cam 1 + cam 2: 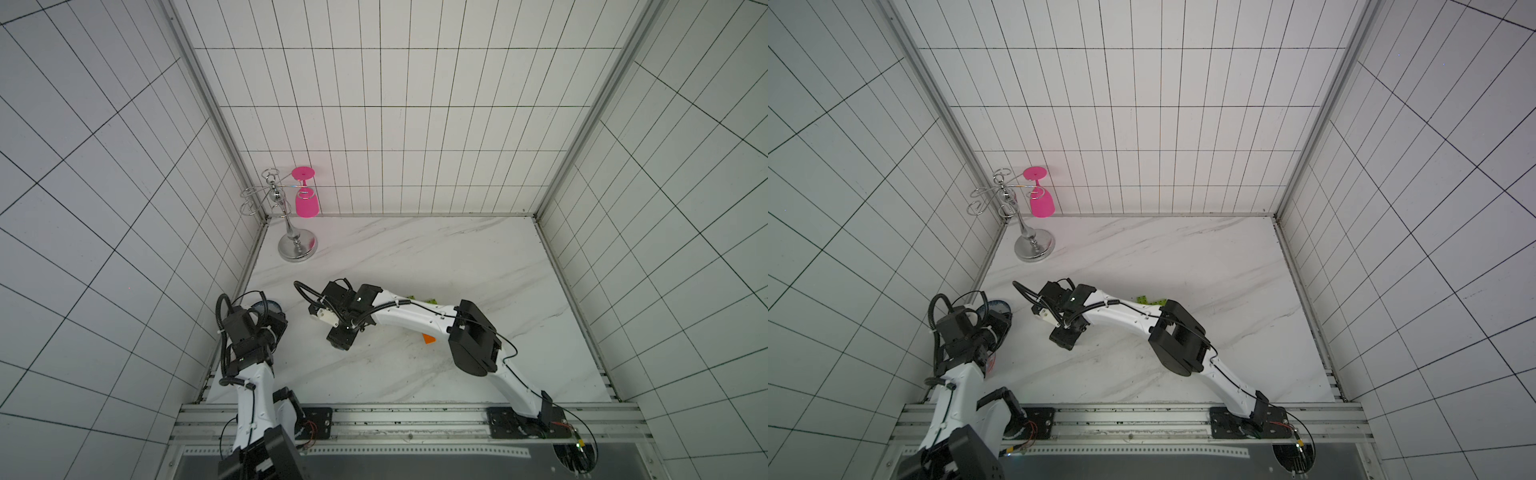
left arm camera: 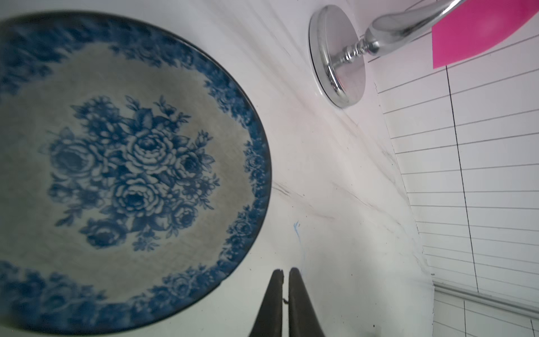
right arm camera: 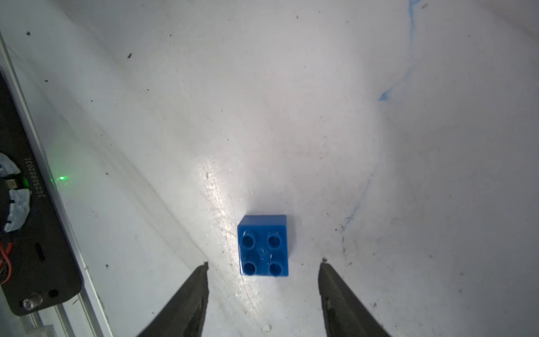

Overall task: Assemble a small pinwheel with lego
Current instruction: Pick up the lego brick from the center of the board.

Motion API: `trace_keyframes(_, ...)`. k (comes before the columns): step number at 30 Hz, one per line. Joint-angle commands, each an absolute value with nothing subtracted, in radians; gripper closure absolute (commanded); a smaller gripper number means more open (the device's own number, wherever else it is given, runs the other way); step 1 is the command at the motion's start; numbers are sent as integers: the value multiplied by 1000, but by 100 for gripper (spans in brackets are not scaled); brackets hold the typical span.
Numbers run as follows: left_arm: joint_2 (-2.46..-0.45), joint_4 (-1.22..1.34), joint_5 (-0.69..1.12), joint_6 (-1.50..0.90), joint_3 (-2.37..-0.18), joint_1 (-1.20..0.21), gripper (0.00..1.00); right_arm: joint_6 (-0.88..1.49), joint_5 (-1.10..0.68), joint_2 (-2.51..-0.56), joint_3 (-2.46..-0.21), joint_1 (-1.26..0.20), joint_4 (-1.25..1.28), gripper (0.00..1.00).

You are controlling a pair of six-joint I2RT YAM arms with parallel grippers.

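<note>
Beside left tool, floral plate (rack beyond).

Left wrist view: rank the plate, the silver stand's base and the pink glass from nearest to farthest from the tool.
1. Plate, right beside the left tool.
2. Silver stand's base, farther off, by the wall.
3. Pink glass, hanging beyond that base.
</note>
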State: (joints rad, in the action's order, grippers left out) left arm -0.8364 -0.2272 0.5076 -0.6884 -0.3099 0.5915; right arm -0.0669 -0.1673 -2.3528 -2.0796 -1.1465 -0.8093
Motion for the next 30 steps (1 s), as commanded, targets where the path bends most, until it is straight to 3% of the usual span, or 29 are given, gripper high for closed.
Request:
trace_keyframes(1,-877,-188,617,-663,-326,633,89,-127,-154,-2398,-2196,-1151,-911,38)
trace_keyframes(15,-944,-195,662,-630,-346,648,89,-121,-42,-2507,-2311,-1180,-985,44)
trace_keyframes(22,-946,-194,664,-629,-347,650,89,-104,-61,-2514,-2329,-1179,-996,65)
trace_keyframes(30,-934,-151,720,-614,-338,639,88,-21,-76,-2393,-2236,-1156,-981,75)
